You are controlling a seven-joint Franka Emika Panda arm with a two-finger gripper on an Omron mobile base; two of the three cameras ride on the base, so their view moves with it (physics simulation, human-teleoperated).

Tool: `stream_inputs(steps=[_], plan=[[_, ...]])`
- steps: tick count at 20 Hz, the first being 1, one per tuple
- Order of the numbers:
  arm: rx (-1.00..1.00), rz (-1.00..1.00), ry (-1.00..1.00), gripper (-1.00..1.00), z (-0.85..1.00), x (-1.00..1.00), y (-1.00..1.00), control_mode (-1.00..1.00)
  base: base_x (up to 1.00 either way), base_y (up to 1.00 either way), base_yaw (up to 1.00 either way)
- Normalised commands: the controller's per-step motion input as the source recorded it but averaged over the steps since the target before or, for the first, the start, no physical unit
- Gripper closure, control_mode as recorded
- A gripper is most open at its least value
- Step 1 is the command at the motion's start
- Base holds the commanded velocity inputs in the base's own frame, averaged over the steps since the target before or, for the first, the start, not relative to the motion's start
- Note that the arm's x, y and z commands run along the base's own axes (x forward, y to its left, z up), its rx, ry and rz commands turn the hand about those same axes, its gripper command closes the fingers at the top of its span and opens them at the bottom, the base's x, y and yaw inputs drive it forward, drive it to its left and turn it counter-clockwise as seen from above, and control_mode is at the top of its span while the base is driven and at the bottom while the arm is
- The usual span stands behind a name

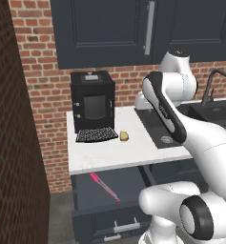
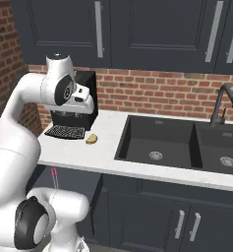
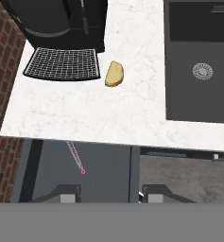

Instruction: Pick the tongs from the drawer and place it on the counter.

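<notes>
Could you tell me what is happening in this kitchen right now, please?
A white robot arm holds its two-finger gripper high above the white stone counter, looking down at it. It carries nothing; the jaws stand apart with nothing between them. The thin pink tongs lie in the open dark drawer below the counter edge. On the counter sit a black coffee machine and a small yellowish-brown lump, beside a black double sink. No tongs are on the counter yet.
</notes>
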Motion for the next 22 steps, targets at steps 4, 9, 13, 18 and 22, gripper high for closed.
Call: stream_inputs(steps=[4,9,13,18,22], plan=[[0.0,0.0,-0.08,-1.0,0.0,-0.23,0.0,-1.0,0.0,0.0,0.0],[-0.02,0.0,-0.1,-1.0,0.0,-0.62,0.0,-1.0,0.0,0.0,0.0],[0.0,0.0,0.0,-1.0,0.0,-0.39,-0.04,1.0,-0.09,-0.08,0.0],[0.0,0.0,0.0,-1.0,0.0,0.0,0.0,1.0,-0.25,-0.55,0.0],[0.0,0.0,0.0,-1.0,0.0,0.0,0.0,1.0,-0.2,-0.61,0.0]])
